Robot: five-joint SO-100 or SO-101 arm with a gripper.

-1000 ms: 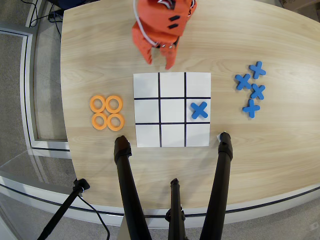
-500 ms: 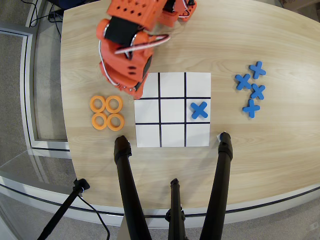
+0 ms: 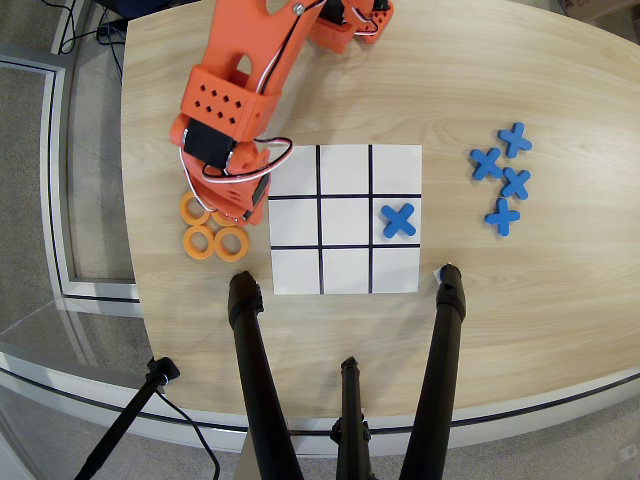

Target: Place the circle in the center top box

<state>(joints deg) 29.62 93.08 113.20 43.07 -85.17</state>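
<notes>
Circle [image 3: 231,243] cluster is lying on the surface [image 3: 500,300] left of the grid; I am hanging the jaws over its upper right ring, presumably for pickup. Jaw state: I cannot tell, arm hiding them. Center top box [image 3: 345,270] is sitting empty.

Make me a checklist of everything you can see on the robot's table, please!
Surface: light wooden table with a white 3x3 grid sheet in the middle.
Job's things: four orange rings left of the grid, the upper right one mostly hidden under the arm; center top box is empty.
Clutter: one blue cross in the grid's right middle cell; four more blue crosses on the table to the right.
Grippers: end effector sits over the rings; open or shut cannot be told.
Cables: white wires along the arm.
Surroundings: black tripod legs at the near edge; grey floor.
</notes>
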